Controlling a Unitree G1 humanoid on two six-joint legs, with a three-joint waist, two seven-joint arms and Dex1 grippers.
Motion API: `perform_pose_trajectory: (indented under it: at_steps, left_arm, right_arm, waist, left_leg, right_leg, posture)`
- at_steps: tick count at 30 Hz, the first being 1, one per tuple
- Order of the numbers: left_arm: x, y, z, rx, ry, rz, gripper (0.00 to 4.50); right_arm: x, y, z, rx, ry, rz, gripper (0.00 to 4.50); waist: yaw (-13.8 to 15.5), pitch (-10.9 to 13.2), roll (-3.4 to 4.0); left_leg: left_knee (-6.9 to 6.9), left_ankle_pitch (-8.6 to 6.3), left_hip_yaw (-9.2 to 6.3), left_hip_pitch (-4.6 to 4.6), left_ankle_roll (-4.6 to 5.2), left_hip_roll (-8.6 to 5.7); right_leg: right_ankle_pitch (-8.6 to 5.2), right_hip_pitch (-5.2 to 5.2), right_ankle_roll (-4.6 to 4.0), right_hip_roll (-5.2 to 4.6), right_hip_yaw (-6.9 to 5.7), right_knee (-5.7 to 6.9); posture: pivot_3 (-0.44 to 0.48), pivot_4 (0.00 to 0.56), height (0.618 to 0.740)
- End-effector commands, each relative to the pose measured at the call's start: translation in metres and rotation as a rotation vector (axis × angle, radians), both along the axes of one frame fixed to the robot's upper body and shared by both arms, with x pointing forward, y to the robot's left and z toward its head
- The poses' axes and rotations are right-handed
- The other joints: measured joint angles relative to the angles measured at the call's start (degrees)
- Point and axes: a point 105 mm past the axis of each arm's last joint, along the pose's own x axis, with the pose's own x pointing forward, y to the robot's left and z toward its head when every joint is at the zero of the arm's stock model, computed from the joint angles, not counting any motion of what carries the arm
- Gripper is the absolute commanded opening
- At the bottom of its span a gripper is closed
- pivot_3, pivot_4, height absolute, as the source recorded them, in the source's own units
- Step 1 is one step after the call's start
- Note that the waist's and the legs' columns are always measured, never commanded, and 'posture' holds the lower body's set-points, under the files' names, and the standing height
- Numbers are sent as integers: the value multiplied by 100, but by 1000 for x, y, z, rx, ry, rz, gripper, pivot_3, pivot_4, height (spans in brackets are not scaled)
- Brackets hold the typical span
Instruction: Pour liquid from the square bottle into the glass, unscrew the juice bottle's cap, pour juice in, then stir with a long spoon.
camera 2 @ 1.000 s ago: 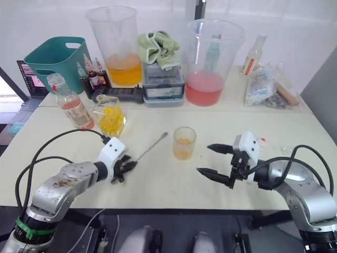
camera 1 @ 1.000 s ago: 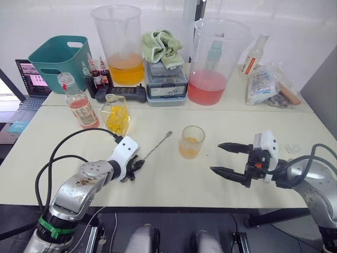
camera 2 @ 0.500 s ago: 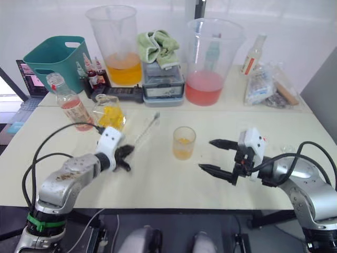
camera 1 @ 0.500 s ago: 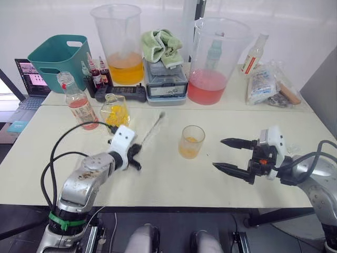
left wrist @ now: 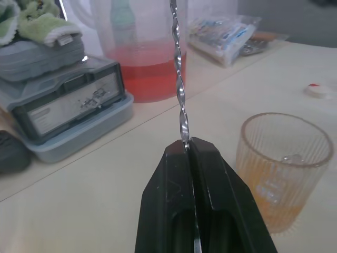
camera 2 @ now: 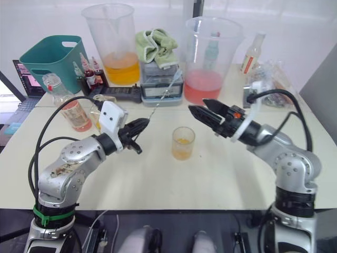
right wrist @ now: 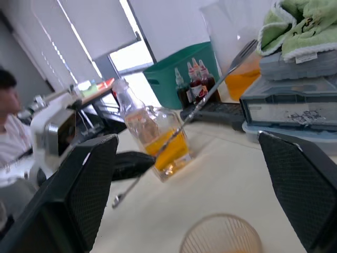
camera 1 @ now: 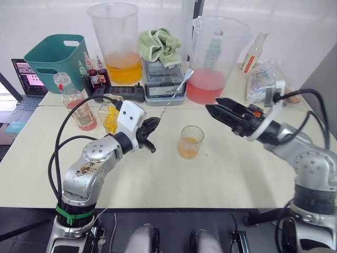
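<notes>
While the left gripper [camera 1: 150, 134] pinches the long spoon [camera 1: 174, 94], the glass [camera 1: 190, 142] sits just beside it.

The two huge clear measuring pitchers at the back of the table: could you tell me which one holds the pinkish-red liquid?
It is the huge clear pitcher on the robot's right, beside the grey case under the green towel. The other pitcher, near the teal basket, holds orange liquid.

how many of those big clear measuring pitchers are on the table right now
2: one with orange liquid at the back beside the teal basket, one with pink liquid right of the grey box.
</notes>
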Motion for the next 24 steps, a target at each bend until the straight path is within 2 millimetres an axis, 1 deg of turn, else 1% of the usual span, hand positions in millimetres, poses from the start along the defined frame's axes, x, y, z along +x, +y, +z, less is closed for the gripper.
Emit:
perform_pose_trajectory:
  at_steps: [1, 4, 6, 8, 15, 16, 18, 19, 24]
  left_arm:
    - [-13, -14, 16, -19, -60, -89, 18]
    - [-18, -19, 14, -25, -48, -128, 18]
    - [-22, -23, 12, -23, -37, -159, 18]
    - [-22, -24, 12, -25, -34, -163, 18]
    - [-24, -27, 10, -36, -21, -163, 18]
    - [-24, -27, 10, -38, -20, -163, 0]
    - [-24, -28, 10, -39, -19, -164, 0]
    - [-24, -28, 10, -39, -19, -164, 0]
    - [-23, -27, 10, -39, -22, -157, 0]
  right_arm:
    - [7, 6, 9, 75, 36, -34, 4500]
    - [9, 19, 2, 86, 97, -16, 4500]
    - [10, 25, 6, 150, 113, 1, 4500]
    - [12, 28, 9, 193, 127, -1, 4500]
    - [20, 32, 15, 240, 160, -16, 4500]
    - [20, 33, 18, 258, 158, -12, 3968]
    - [21, 33, 21, 285, 163, -6, 3344]
    - [21, 33, 21, 292, 169, -6, 2944]
    - [20, 31, 21, 308, 180, 1, 1265]
  waist:
    - [-22, 0, 0]
    - [-43, 0, 1]
    - [-67, 0, 1]
    - [-103, 0, 1]
    - [-149, 0, 1]
    - [-152, 0, 1]
    - [-157, 0, 2]
    - [-157, -1, 2]
    - [-155, -1, 2]
  left_leg:
    - [0, 0, 0, 0, 1, 0]
    - [0, 1, 1, -1, 0, 0]
    - [0, 2, 1, -2, -1, 0]
    - [0, 2, 1, -3, -1, 1]
    - [0, 3, 0, -4, -3, 3]
    - [0, 3, 0, -4, -3, 4]
    - [-1, 4, 0, -4, -4, 4]
    - [-1, 5, 0, -4, -5, 6]
    - [-1, 4, 0, -5, -5, 6]
  right_leg:
    - [1, 0, 1, 1, 0, 0]
    - [1, -1, 2, 15, 2, 3]
    - [1, -1, 2, 20, 3, 3]
    - [1, -1, 2, 25, 4, 3]
    - [1, -2, 3, 39, 8, 4]
    - [1, -2, 3, 40, 9, 4]
    - [1, -4, 3, 42, 10, 4]
    - [1, -4, 3, 44, 11, 3]
    - [1, -3, 3, 45, 13, 2]
  posture:
    - [0, 150, 739]
    - [0, 150, 739]
    - [0, 150, 739]
    - [0, 150, 739]
    - [0, 150, 739]
    - [0, 150, 739]
    - [0, 150, 739]
    - [0, 150, 739]
    - [0, 150, 739]
